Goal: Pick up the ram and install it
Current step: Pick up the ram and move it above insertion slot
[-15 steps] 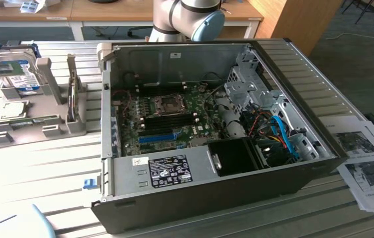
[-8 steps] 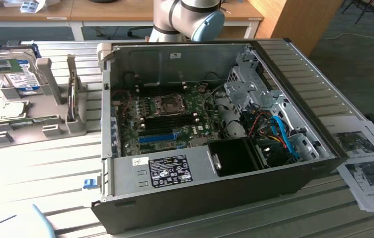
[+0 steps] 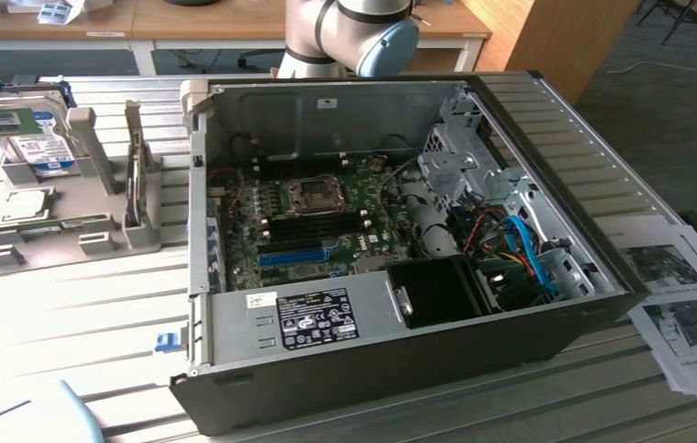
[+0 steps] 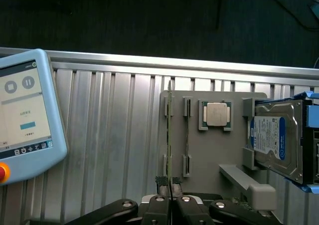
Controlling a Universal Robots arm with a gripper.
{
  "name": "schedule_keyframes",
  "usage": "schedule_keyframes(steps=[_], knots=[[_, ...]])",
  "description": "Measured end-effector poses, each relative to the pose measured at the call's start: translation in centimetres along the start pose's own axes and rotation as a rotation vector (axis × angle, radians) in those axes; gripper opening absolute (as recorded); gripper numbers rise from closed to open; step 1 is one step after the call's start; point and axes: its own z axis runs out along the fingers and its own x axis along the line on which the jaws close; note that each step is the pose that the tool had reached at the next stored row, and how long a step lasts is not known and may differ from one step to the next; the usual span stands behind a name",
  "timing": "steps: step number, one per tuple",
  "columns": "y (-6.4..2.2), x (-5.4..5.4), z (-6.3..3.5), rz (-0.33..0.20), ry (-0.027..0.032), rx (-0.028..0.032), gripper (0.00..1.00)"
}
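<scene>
At the exterior view's left, a grey holder point(image 3: 65, 231) is set on the slatted table point(image 3: 78, 305), w/ a hard drive point(image 3: 46, 152) stood in it. In the wrist view the ram point(image 4: 169, 130) is seen edge-on, held in the gripper above the holder, near the CPU point(image 4: 216, 114). The gripper point(image 4: 169, 181) is seen w/ fingertips closed on the ram's end. An open PC case point(image 3: 447, 369) is placed mid-frame, w/ printed sheets point(image 3: 680, 305) laid at the right.

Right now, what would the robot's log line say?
ram: lifted out of grey holder | gripper: holding ram | install: not done
</scene>
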Motion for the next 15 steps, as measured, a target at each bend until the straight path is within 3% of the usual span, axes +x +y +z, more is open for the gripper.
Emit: schedule_keyframes(steps=[15], knots=[[-1.62, 0.1, -0.07, 0.000, -0.0001, -0.0014, 0.11]])
